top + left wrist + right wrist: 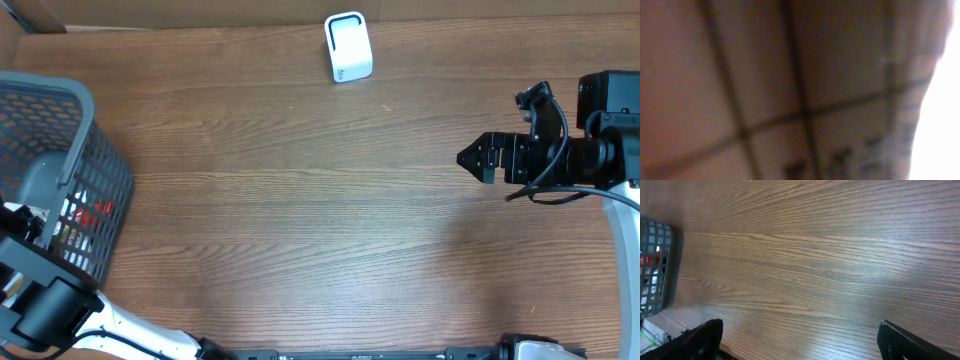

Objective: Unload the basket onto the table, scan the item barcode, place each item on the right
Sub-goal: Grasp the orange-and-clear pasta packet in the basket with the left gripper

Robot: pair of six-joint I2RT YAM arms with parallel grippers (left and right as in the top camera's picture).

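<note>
Wooden tabletop (pixel 300 200); white barcode scanner (pixel 348 47) at 12 o'clock. Grey mesh basket (pixel 100 150), 9 o'clock, holds red-and-white packaged items (pixel 88 212): probably light, crushable; grip by edges, barcode exposed. Left arm (pixel 45 300) at basket, jaws' state cannot be told. Right gripper (pixel 470 157), 3 o'clock: wide, empty

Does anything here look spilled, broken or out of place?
Nothing stands out. The grey mesh basket sits upright at the left, the small white boxy device stands at the far edge, and the brown wooden table shows no spills.
</note>
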